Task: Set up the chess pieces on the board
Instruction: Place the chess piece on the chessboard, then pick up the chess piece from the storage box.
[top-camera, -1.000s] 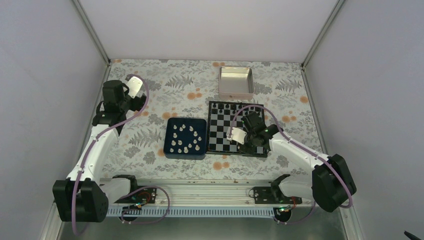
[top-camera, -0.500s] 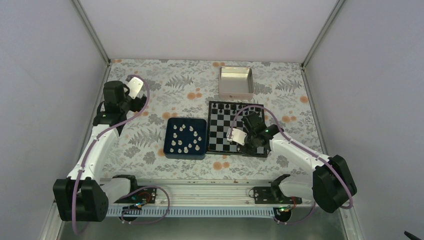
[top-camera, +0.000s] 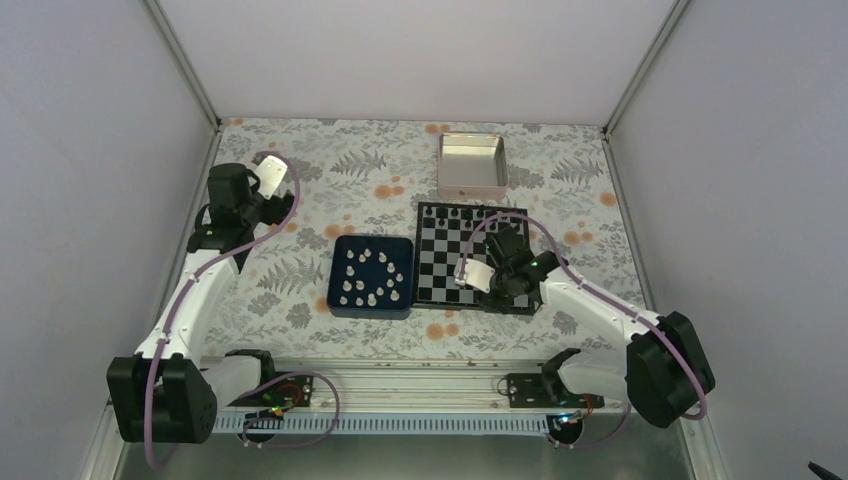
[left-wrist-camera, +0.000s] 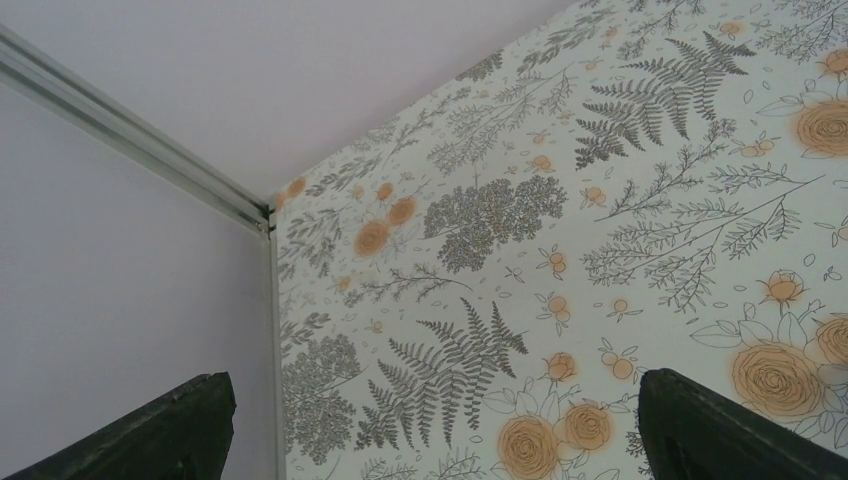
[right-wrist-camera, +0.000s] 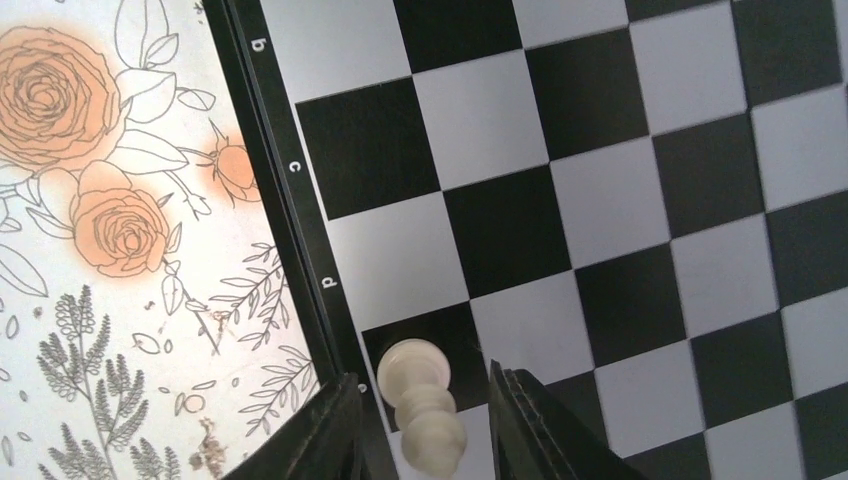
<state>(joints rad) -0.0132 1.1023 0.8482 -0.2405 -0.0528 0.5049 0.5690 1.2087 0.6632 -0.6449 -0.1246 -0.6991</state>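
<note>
Pale lilac walls on three sides, metal rails in the corners, and below them a worktop covered in fern-and-rose print. Left arm stretched up the left edge toward the far corner, elbow raised. Left end effector spread wide above bare cloth, grasping nothing. Right arm reaching inward from its base, wrist bent down over the near right part of the board. Right end effector released, fingers only a little apart and straddling a white chess piece set on a dark square in the edge row, right beside the black rim. Narrow gap visible on each side, neither finger touching it. Other white chess pieces scattered in a dark blue tray just left of the board. Small black pieces lined along the board's far edge. Silver tin beyond the board, nearer the back wall.
</note>
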